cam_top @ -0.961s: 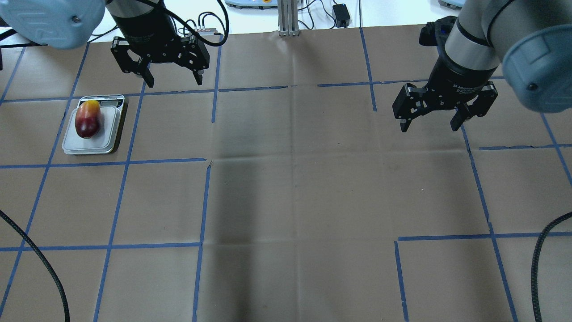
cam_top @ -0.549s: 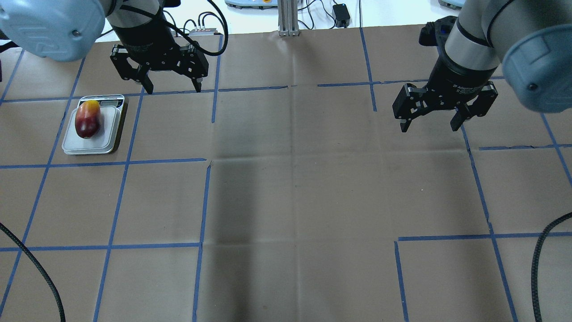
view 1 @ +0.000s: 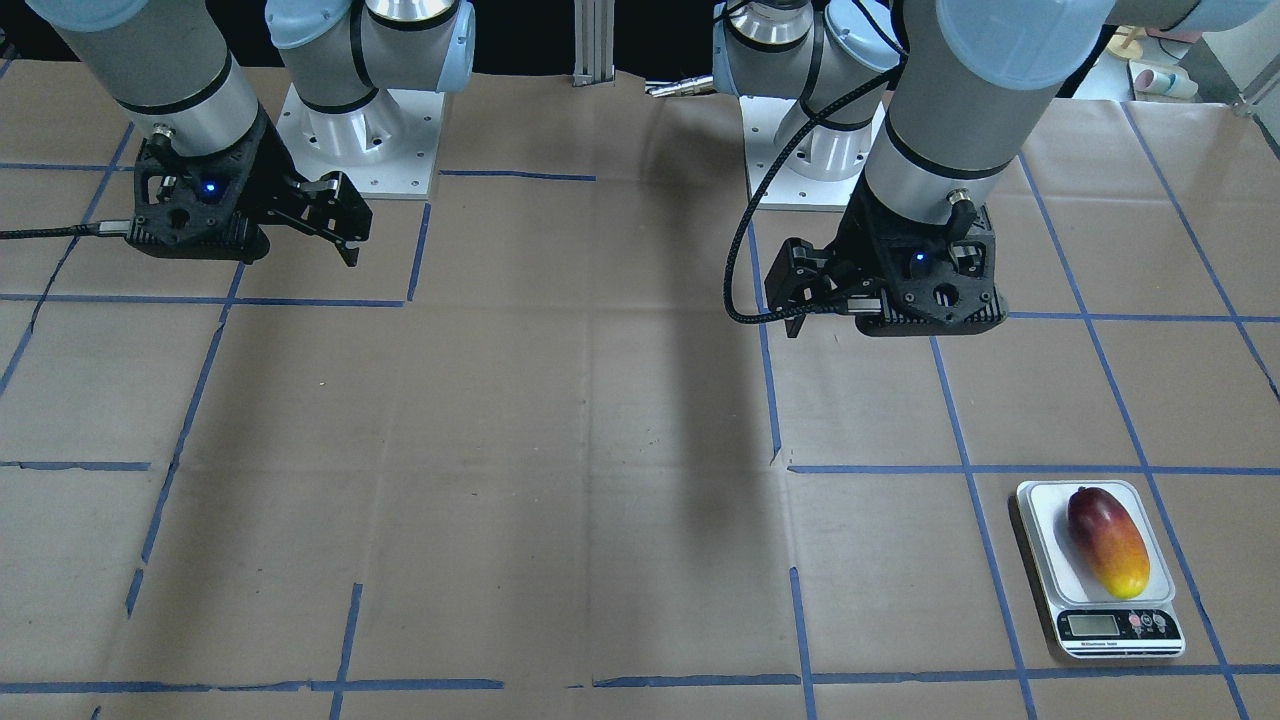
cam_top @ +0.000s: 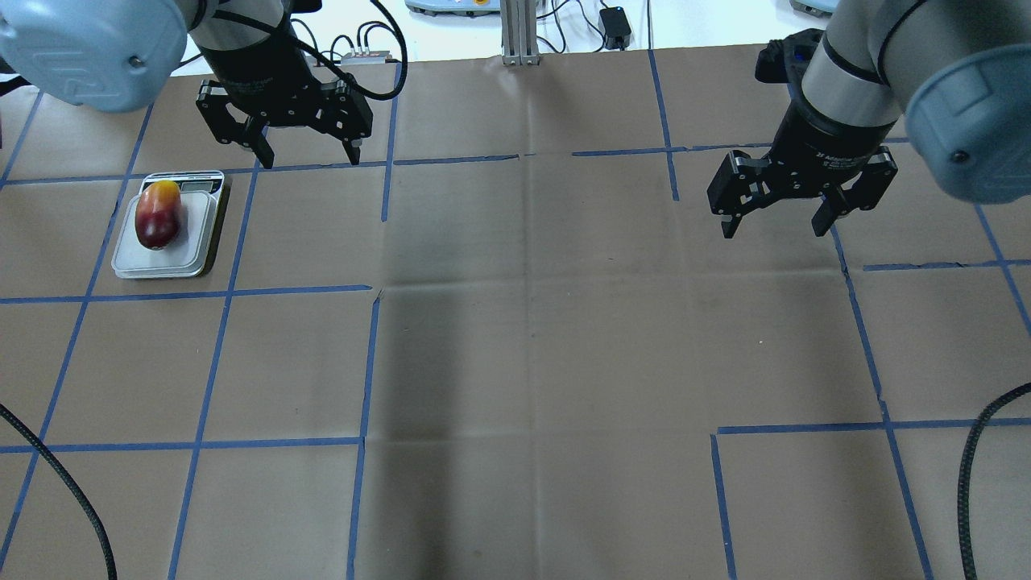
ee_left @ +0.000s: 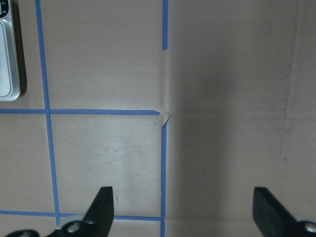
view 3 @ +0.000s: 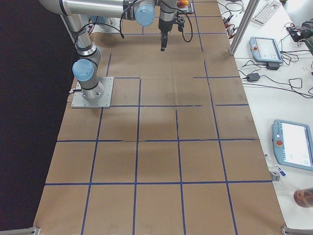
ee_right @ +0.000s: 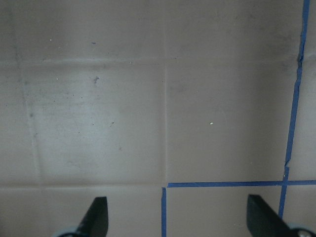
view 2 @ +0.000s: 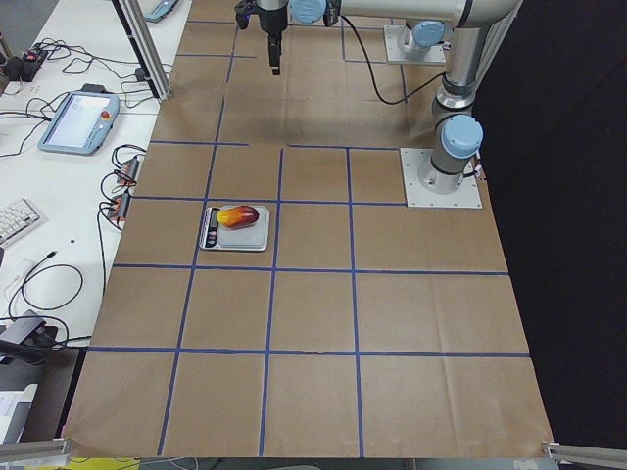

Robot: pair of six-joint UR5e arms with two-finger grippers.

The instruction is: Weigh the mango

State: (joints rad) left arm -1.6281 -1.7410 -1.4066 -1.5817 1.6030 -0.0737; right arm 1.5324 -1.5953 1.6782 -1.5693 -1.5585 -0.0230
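Observation:
The mango [cam_top: 158, 214], dark red fading to yellow, lies lengthwise on the white platform of the scale [cam_top: 201, 242] at the table's left. It also shows in the front view [view 1: 1108, 540] and the left side view [view 2: 240, 215]. My left gripper [cam_top: 309, 158] is open and empty, raised above the table to the right of and beyond the scale. My right gripper [cam_top: 775, 225] is open and empty, high over the table's right side. The left wrist view shows a sliver of the scale [ee_left: 9, 74] and the open fingertips [ee_left: 102, 207].
The table is covered in brown paper with blue tape grid lines. A black cable [cam_top: 56, 475] curls at the front left and another cable [cam_top: 979, 451] at the front right. An aluminium post [cam_top: 519, 32] stands at the far edge.
My left gripper has barely moved. The mango, the scale and the right arm have not moved.

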